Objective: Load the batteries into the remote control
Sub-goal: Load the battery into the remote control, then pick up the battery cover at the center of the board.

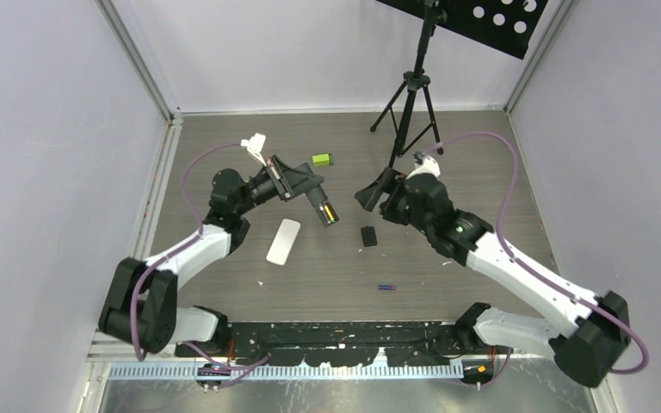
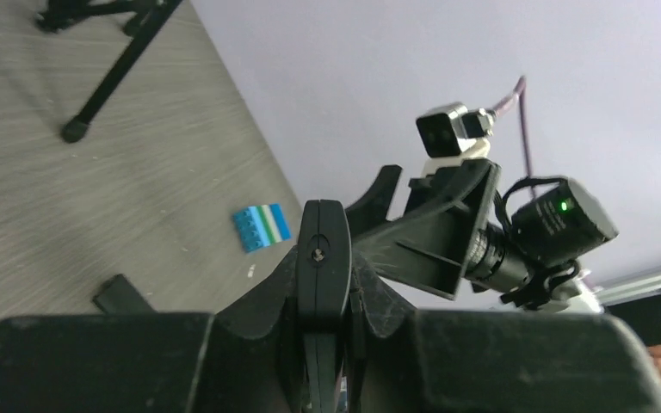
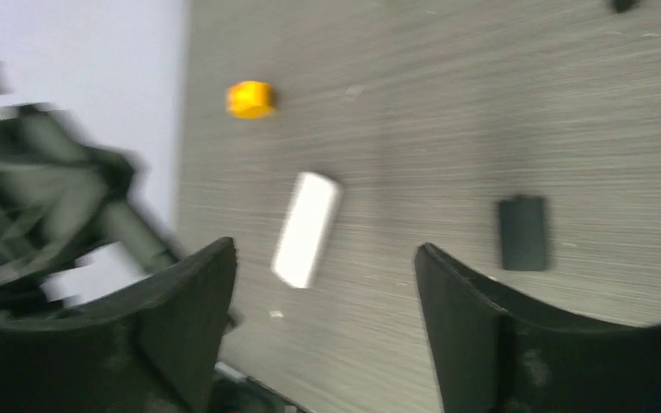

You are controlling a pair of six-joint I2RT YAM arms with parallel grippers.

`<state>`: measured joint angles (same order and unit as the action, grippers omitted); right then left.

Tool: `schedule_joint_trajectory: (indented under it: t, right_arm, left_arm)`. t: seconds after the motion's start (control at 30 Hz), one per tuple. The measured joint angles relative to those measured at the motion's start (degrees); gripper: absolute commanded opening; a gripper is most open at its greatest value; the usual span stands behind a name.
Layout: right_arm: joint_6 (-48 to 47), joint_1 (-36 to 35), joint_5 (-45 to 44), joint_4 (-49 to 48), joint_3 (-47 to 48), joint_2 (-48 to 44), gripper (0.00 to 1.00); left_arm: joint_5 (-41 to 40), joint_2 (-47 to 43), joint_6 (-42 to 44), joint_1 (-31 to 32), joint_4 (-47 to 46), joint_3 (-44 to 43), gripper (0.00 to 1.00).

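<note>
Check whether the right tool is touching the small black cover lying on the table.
Apart. The top view shows bare table between the right tool and the black cover; the tool's jaws stand open, holding nothing.

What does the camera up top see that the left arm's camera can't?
Of the two, only the top view shows the white bar, the purple battery, and the yellowish battery inside the black remote. Only the left wrist view shows the block with blue and white stripes. Both show the small black lid, the tripod and the right pincer.
</note>
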<state>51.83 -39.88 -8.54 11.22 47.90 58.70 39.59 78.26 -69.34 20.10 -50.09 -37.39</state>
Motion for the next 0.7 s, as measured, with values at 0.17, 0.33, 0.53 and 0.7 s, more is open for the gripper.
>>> schedule_joint_trajectory:
  t: [0.17, 0.33, 0.53, 0.7]
  right_arm:
    - [-6.8, 0.0, -3.4, 11.7, 8.4, 14.9, 0.8]
    - [-11.6, -0.2, -3.8, 18.7, 12.5, 31.0, 0.78]
    - [-15.1, -0.7, -3.9, 23.6, 14.1, 41.4, 0.78]
    - [-16.6, -0.7, -4.0, 24.5, 16.8, 43.6, 0.75]
  left_arm:
    - [-3.2, -10.0, 11.1, -0.1, 13.9, 0.4, 0.0]
    - [-7.7, -16.7, 18.6, -0.1, 24.9, 1.1, 0.05]
    - [-12.7, -19.4, 23.4, -0.1, 34.3, 1.9, 0.11]
    - [-15.6, -20.8, 26.5, -0.1, 39.1, 1.9, 0.13]
